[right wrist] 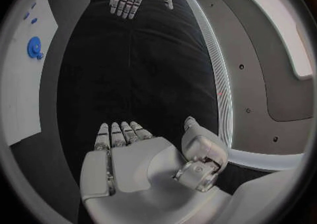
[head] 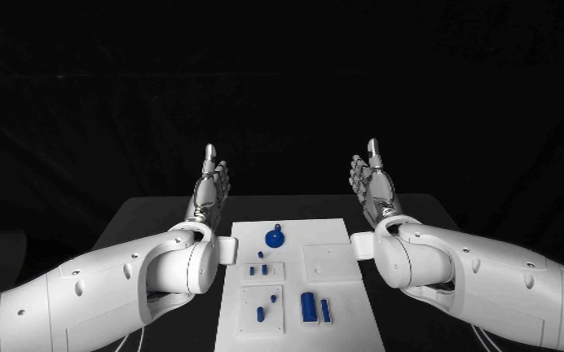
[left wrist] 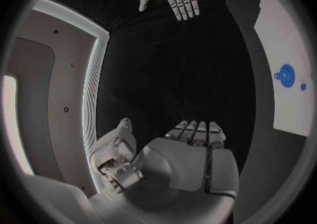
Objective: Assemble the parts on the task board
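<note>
Task board (head: 294, 242) on the table (head: 141, 213), lying between the two forearms and nearer the robot than both hands. Left hand (head: 209, 185) and right hand (head: 374, 182) are raised beyond its far edge, fingers extended, holding nothing. Blue parts (head: 274, 238) rest on the board, untouched.

No legible txt, labels or nos. anywhere on task board (head: 341, 234) or parts
</note>
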Controlling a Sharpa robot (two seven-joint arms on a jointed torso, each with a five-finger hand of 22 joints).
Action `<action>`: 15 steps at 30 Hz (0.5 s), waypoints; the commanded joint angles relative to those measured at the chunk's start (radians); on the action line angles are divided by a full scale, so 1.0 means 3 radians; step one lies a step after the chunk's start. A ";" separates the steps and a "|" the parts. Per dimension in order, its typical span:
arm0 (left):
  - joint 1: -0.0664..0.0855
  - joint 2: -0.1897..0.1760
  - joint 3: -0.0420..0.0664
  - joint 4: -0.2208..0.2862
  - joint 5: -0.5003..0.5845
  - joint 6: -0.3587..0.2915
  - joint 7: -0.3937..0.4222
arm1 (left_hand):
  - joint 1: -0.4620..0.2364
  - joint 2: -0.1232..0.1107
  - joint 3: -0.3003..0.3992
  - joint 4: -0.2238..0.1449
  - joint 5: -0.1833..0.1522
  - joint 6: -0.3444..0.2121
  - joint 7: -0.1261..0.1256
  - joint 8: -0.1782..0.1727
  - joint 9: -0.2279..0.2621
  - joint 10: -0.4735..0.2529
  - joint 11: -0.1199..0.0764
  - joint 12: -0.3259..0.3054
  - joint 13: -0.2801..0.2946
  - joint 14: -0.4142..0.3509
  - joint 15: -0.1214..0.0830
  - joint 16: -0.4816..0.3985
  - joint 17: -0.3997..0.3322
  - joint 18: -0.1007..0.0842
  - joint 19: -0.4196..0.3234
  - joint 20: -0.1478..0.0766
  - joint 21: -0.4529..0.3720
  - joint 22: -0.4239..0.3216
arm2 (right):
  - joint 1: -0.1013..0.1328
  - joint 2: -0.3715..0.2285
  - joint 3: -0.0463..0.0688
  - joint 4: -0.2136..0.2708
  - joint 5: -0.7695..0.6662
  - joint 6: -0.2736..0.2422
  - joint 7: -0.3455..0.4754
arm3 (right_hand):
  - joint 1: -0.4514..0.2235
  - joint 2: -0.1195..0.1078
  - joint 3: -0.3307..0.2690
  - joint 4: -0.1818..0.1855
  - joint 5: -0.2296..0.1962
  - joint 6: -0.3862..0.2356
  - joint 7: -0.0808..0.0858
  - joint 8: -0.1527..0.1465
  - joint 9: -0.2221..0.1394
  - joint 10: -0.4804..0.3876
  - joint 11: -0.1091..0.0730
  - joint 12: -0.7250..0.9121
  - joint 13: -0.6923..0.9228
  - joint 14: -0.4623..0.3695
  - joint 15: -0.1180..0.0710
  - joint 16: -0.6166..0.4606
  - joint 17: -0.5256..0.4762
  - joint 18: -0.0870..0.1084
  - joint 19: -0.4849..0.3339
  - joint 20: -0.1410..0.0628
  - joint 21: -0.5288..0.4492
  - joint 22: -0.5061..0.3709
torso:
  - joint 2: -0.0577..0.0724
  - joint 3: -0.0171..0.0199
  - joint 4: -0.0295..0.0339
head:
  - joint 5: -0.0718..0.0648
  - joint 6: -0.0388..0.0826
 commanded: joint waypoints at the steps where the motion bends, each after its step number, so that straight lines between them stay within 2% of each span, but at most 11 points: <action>1: -0.0002 -0.0002 0.0006 0.0024 0.0026 -0.0278 0.0151 | -0.0024 -0.0001 -0.0010 -0.0001 -0.0016 -0.0017 0.0001 -0.0010 -0.0004 -0.0017 0.0000 -0.0023 -0.0004 -0.0012 -0.0001 -0.0012 -0.0003 -0.0052 -0.0012 0.0000 -0.0012 -0.0005 | -0.0006 -0.0015 0.0000 0.0051 0.0189 -0.0289 0.0219 | -0.0019 0.0000 -0.0015 0.0000 -0.0012 -0.0015 0.0000 -0.0012 -0.0003 -0.0012 0.0000 -0.0012 -0.0003 -0.0016 0.0000 -0.0012 -0.0003 -0.0021 -0.0016 0.0001 -0.0012 -0.0003 | -0.0004 -0.0001 0.0001 | 0.0000 0.0000; 15: -0.0002 -0.0002 0.0006 0.0024 0.0026 -0.0278 0.0151 | -0.0024 -0.0001 -0.0010 -0.0001 -0.0016 -0.0017 0.0001 -0.0010 -0.0004 -0.0017 0.0000 -0.0023 -0.0004 -0.0012 -0.0001 -0.0012 -0.0003 -0.0052 -0.0012 0.0000 -0.0012 -0.0005 | -0.0006 -0.0015 0.0000 0.0051 0.0189 -0.0289 0.0219 | -0.0019 0.0000 -0.0015 0.0000 -0.0012 -0.0015 0.0000 -0.0012 -0.0003 -0.0012 0.0000 -0.0012 -0.0003 -0.0016 0.0000 -0.0012 -0.0003 -0.0021 -0.0016 0.0001 -0.0012 -0.0003 | -0.0004 -0.0001 0.0001 | 0.0000 0.0000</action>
